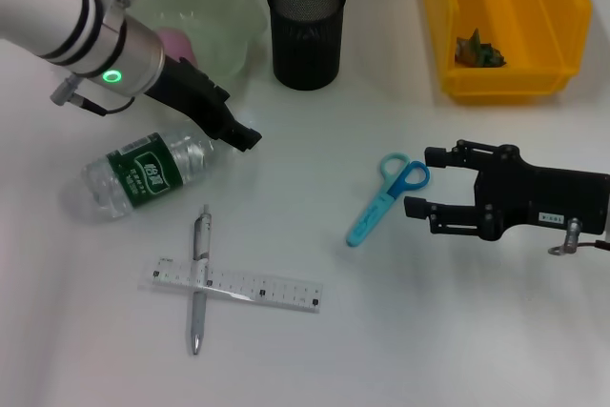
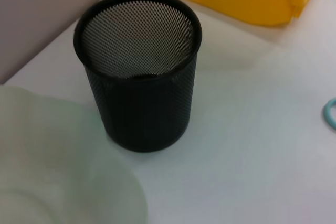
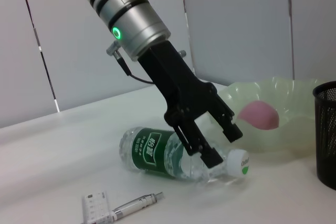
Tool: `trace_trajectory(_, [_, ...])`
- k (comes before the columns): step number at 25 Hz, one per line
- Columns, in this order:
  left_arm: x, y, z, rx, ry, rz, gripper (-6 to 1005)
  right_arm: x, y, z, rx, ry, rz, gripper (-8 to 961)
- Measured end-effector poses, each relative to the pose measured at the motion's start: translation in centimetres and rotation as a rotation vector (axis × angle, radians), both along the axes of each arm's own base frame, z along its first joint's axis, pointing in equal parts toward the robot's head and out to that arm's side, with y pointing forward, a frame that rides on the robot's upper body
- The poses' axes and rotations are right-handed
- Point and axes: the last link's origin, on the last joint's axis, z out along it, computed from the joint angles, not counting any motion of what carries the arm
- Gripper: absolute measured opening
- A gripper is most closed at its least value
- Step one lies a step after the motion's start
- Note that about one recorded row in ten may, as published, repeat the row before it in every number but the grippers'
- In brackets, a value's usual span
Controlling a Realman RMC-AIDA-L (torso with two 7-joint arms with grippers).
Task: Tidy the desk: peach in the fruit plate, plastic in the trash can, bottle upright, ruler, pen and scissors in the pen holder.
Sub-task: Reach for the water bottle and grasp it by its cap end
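- Left end effector (image 1: 238, 133), fingers spread, hovers over the cap end of the bottle (image 1: 143, 174), which lies on its side on the tabletop (image 1: 400, 331), left.
- Right end effector (image 1: 421, 181), fingers apart, empty, just right of the scissors (image 1: 386, 197).
- Pen (image 1: 199, 278) lies across the ruler (image 1: 236, 285), near side.
- Peach (image 3: 258, 115) in plate (image 1: 233, 16); plastic (image 1: 479, 50) in yellow can (image 1: 500, 21); holder (image 1: 306, 30) upright between them.

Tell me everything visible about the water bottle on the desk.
The bottle is clear plastic with a green label and a white-green cap. It lies on its side on the white desk, cap toward the pale green fruit plate. The left gripper, fingers open, hangs just over its neck; whether they touch is unclear.
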Motion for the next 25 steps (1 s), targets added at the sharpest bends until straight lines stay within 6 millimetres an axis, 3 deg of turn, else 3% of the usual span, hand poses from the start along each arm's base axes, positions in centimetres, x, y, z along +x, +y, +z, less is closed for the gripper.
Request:
trace_trajectory(10, [-1.3,0.1,-2.0,0.012,0.07,-0.022,755,-0.1,0.1,0.0,0.0,0.003,-0.001,788])
trace_trajectory(24, [-1.2,0.3,-2.5,0.018,0.104,-0.066,730,-0.1,0.2,0.2,0.01,0.009,-0.004,787])
trace_trajectory(25, [-1.1,0.3,-2.5,0.018,0.103,-0.067,693,-0.1,0.3,0.2,0.01,0.009,-0.004,787])
